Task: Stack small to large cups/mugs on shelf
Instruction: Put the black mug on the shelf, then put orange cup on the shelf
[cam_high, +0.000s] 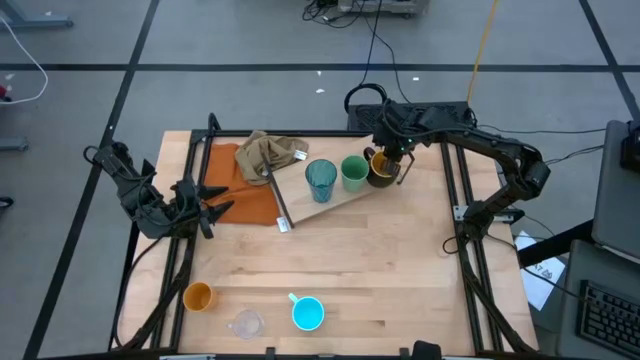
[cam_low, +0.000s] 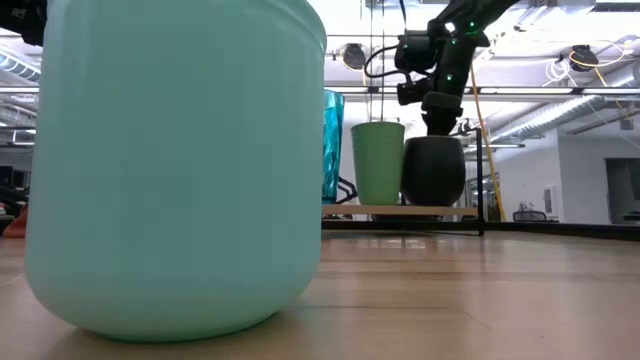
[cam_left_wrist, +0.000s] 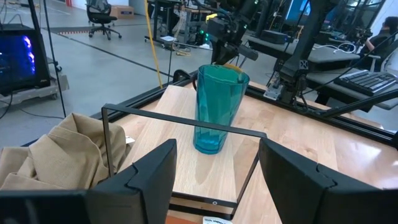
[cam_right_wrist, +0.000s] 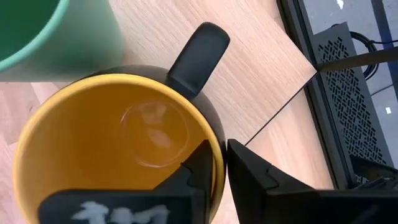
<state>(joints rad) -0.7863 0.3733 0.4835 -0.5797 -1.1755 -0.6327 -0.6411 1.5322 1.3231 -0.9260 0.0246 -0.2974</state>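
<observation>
Right gripper (cam_right_wrist: 221, 163) pinches black mug's (cam_right_wrist: 124, 134) rim; left gripper (cam_left_wrist: 214, 171) gapes empty.

printed characters on the white sheet at the right, white handwriting on a right gripper finger

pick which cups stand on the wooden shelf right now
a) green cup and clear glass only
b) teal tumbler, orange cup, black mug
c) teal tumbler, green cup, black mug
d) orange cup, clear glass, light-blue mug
c: the high view shows the teal tumbler, green cup and black mug in a row on the wooden shelf.
</observation>
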